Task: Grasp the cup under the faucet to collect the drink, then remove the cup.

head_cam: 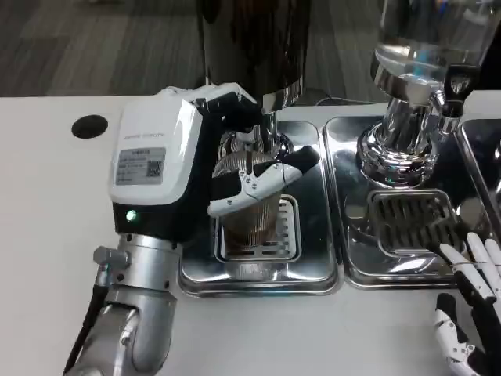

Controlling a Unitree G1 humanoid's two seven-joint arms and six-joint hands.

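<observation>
At the faucet, the left hand (205,153) is seen with its white and black fingers (266,177) curled above the ribbed glass cup, one finger lying across the front of the cup near its upper part. The cup is upright over the slotted grate (286,232) of the left drip tray (258,274), directly below the faucet (266,110) of the dark drink dispenser (250,39). Whether the base of the cup is touching the grate cannot be told. The inside of the cup is mostly hidden by the hand, so its contents cannot be judged.

The left forearm (129,329) is raised from the lower left of the picture, and a small green light (131,215) is lit on the black band at the wrist.

The right hand (470,305) is seen at the lower right edge, resting near the front corner of the right drip tray (391,270). Its fingers are spread apart and nothing is held in them. Above that tray a second dispenser (427,47) with a clear tank and a chrome base is standing.

A round dark hole (88,126) is set in the white table (47,235), well apart from the trays.
</observation>
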